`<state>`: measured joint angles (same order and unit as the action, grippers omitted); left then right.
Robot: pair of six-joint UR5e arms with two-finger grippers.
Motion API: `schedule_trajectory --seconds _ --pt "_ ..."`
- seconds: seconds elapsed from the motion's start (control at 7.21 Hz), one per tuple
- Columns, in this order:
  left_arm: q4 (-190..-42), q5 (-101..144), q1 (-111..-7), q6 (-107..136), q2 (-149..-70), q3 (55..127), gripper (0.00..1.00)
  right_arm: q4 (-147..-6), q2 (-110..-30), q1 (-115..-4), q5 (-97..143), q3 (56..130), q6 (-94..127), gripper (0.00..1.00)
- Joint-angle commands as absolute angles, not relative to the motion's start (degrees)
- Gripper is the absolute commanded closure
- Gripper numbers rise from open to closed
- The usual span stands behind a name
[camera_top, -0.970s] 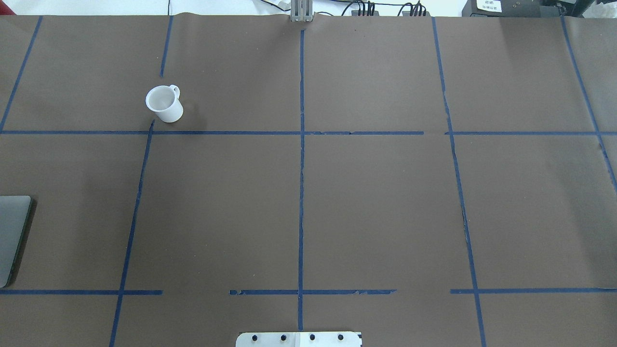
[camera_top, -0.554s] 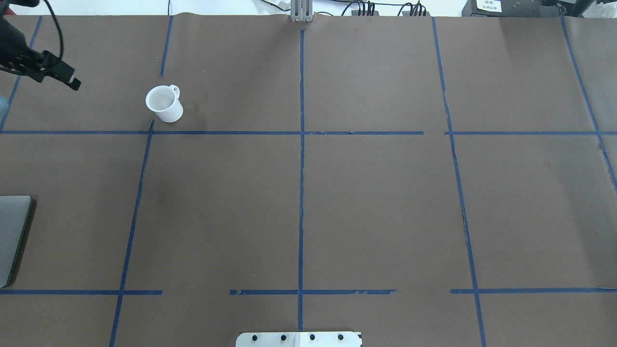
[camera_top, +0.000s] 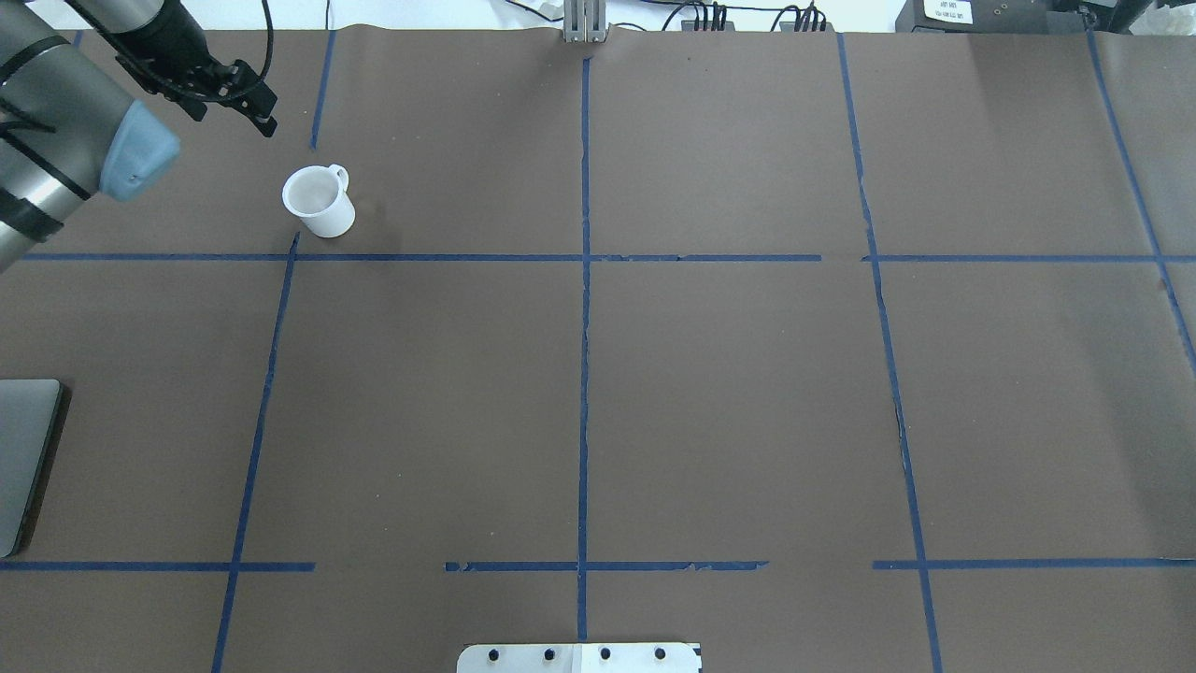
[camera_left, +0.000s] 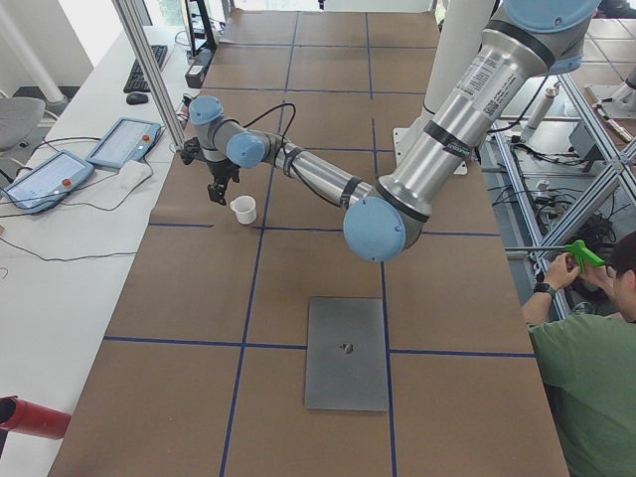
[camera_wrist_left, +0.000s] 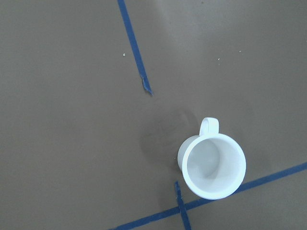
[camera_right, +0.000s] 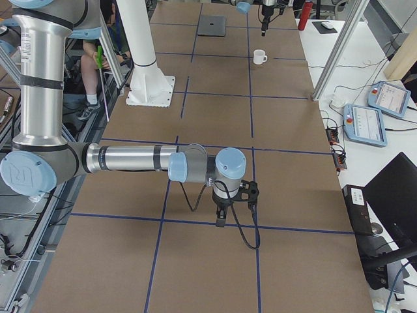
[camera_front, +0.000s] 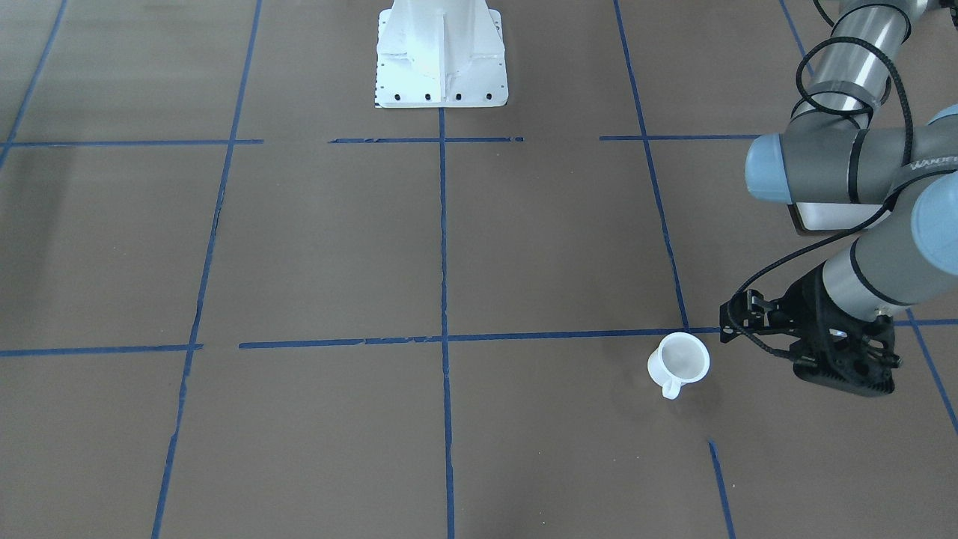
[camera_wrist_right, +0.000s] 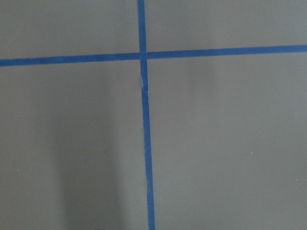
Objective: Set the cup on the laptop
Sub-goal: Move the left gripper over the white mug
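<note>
The white cup (camera_top: 318,199) stands upright on the brown table, handle toward the far side; it also shows in the front view (camera_front: 678,361) and in the left wrist view (camera_wrist_left: 213,165). The silver-grey laptop (camera_left: 346,353) lies shut and flat at the table's left end, only its edge (camera_top: 23,458) showing in the overhead view. My left gripper (camera_top: 264,117) hovers above the table just left of and beyond the cup, apart from it; its fingers are open and empty. My right gripper (camera_right: 220,220) hangs over bare table far from both; it is open and empty.
Blue tape lines (camera_top: 584,280) divide the brown table cover into squares. The robot's white base plate (camera_front: 441,60) sits at the near middle edge. A person (camera_left: 591,348) sits beside the table's left end, near the laptop.
My left arm has come into the overhead view from the left edge and moved right and farther back, close to the cup. The cup and laptop have not moved.
</note>
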<state>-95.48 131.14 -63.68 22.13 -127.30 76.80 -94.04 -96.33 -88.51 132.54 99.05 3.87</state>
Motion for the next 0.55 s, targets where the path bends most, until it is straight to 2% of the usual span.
schedule_trajectory --seconds 0.0,0.14,0.42 --pt "-96.58 130.78 -61.1 23.19 -132.18 69.28 0.0 -94.04 -96.33 -88.51 132.54 99.05 3.87 0.0" --pt "-104.86 130.78 -59.52 28.6 -132.36 65.52 0.0 -94.04 -96.33 -88.51 132.54 99.05 3.87 0.0" --pt "-110.64 129.56 -57.14 31.2 -135.42 57.7 0.0 -94.04 -96.33 -88.51 132.54 99.05 3.87 0.0"
